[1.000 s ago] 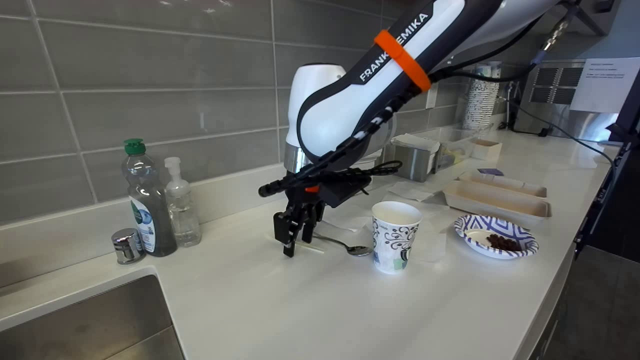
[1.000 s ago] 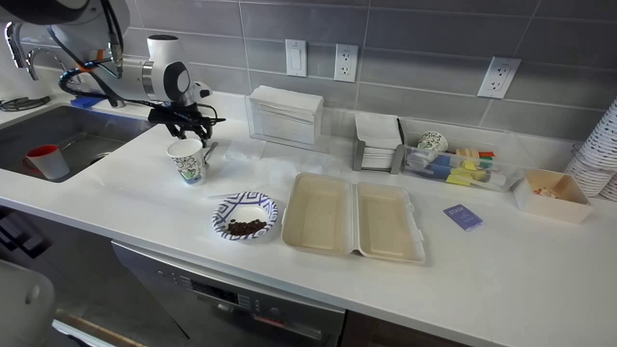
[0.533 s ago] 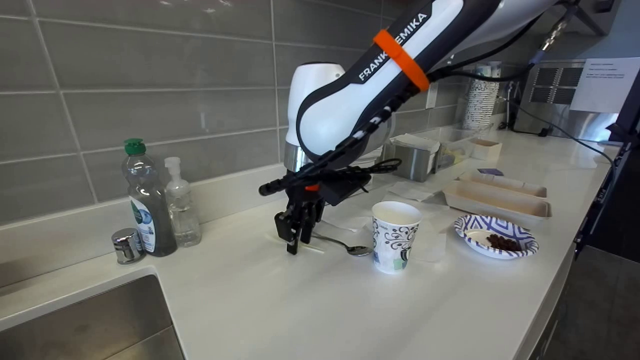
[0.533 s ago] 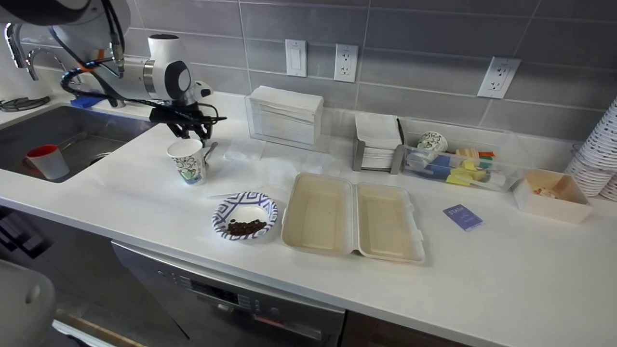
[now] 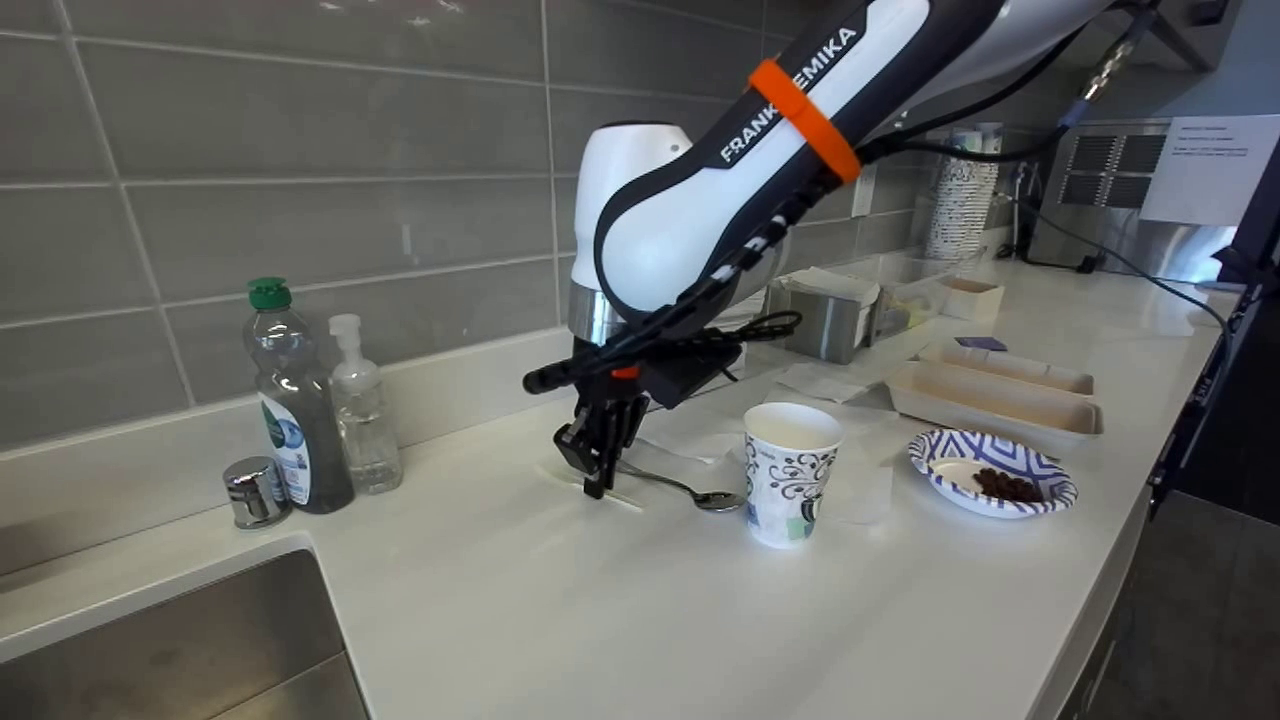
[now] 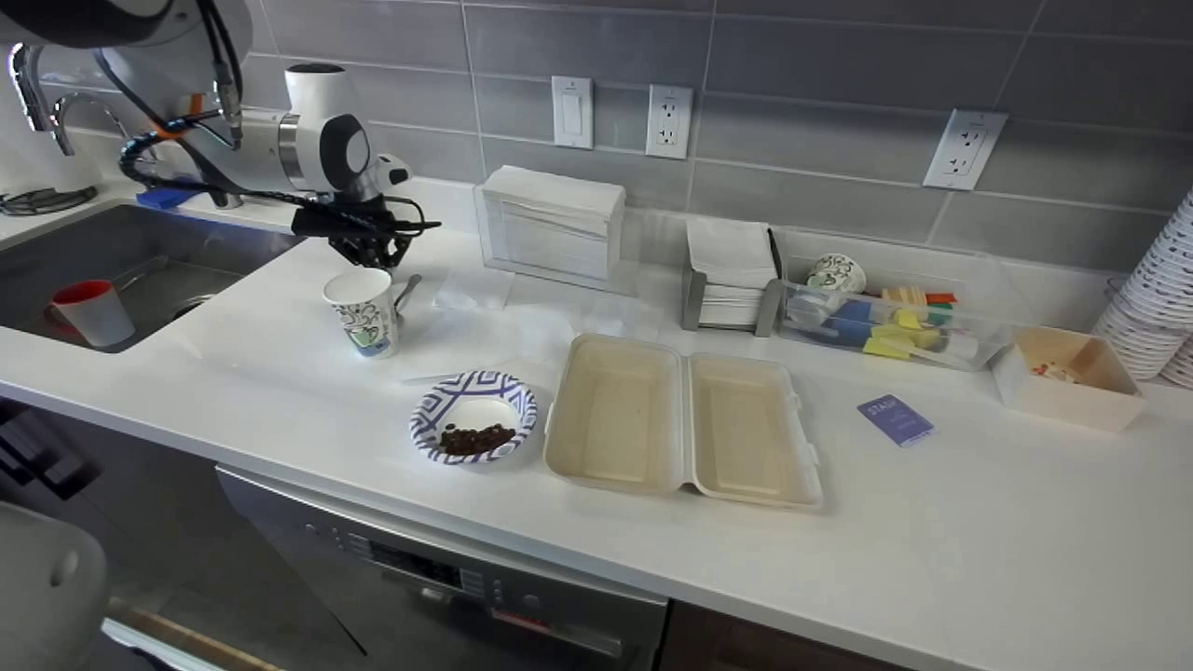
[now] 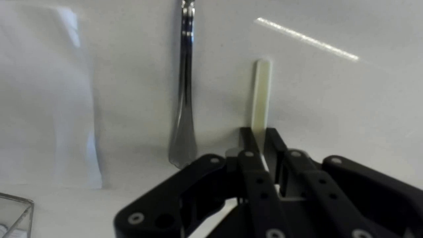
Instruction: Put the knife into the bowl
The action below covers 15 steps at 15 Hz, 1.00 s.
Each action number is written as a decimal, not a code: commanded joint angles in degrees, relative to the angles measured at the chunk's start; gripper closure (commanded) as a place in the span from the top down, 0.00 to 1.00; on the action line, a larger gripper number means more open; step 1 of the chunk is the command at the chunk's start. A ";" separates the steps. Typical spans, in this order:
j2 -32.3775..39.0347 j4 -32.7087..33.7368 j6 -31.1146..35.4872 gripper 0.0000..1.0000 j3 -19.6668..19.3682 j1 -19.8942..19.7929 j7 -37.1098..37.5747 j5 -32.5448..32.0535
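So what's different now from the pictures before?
In an exterior view, the end effector, open a second ago, has closed: its fingers came together around the slim pale strip, whose tip looks nudged slightly left there. The spoon, paper cup and patterned paper bowl stayed where they were.

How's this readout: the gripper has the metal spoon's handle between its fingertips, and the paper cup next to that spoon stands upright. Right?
Not quite: the wrist view shows the gripper with the pale strip between its fingertips; the metal spoon's handle lies to one side. The paper cup does stand upright.
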 commanded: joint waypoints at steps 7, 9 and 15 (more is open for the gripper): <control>-0.49 0.33 -1.56 0.03 -0.38 1.11 1.58 -1.25; -1.44 0.20 -1.80 0.03 -0.23 1.01 1.56 -0.98; -5.11 -0.10 -3.93 0.03 0.17 0.77 2.49 -0.16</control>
